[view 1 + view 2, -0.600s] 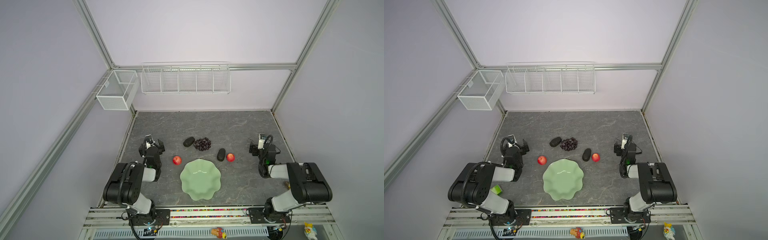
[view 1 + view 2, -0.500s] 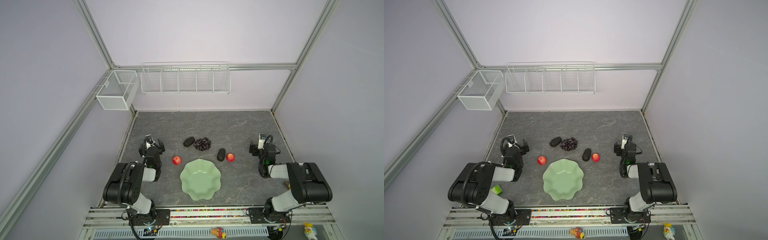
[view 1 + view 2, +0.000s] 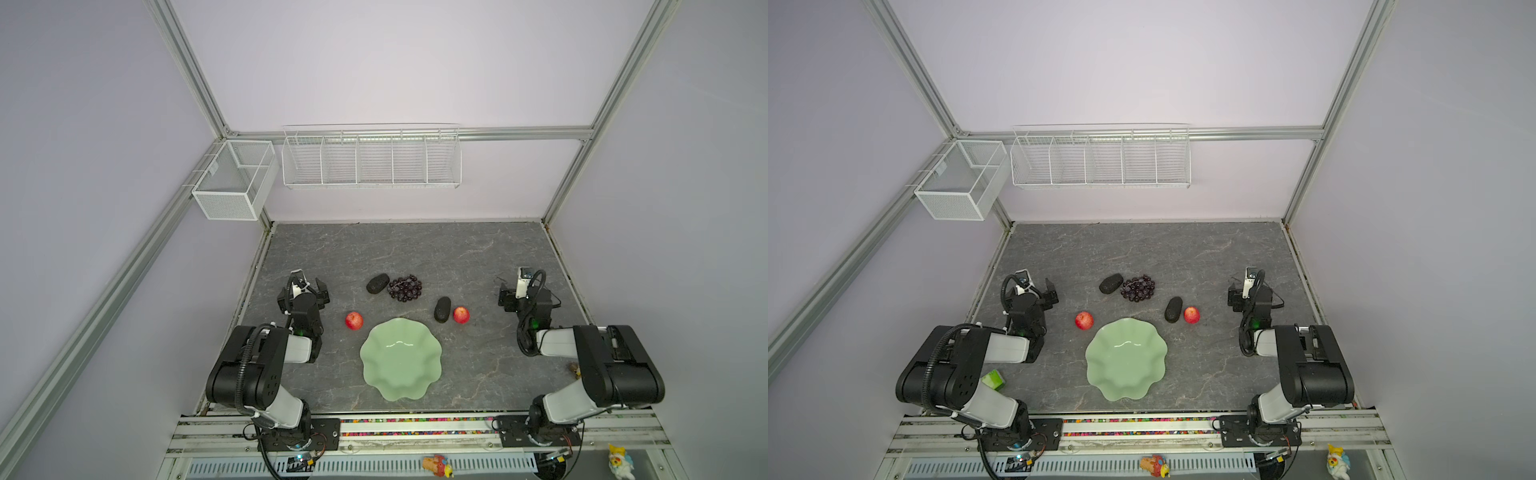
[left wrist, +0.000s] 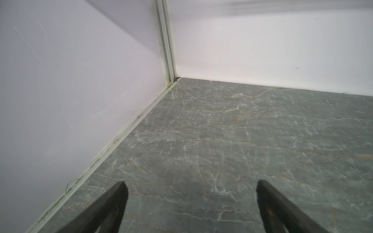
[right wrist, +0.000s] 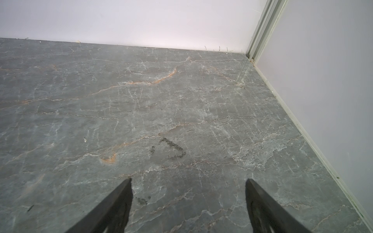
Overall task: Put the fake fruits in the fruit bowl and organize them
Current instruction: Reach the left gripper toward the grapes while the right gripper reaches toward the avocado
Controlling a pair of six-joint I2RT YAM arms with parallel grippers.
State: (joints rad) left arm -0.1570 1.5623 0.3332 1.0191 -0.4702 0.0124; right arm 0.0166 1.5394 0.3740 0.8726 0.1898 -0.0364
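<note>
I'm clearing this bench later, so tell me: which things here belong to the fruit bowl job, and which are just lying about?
For the job: grapes, far dark fruit, near dark fruit, left apple, right apple, green bowl.

Lying about: long wire basket, small wire basket, middle toy figure, corner toy figure, small green thing by the left arm.

Two red apples, two black avocados, one grape bunch, one green bowl, two wire baskets.
</note>
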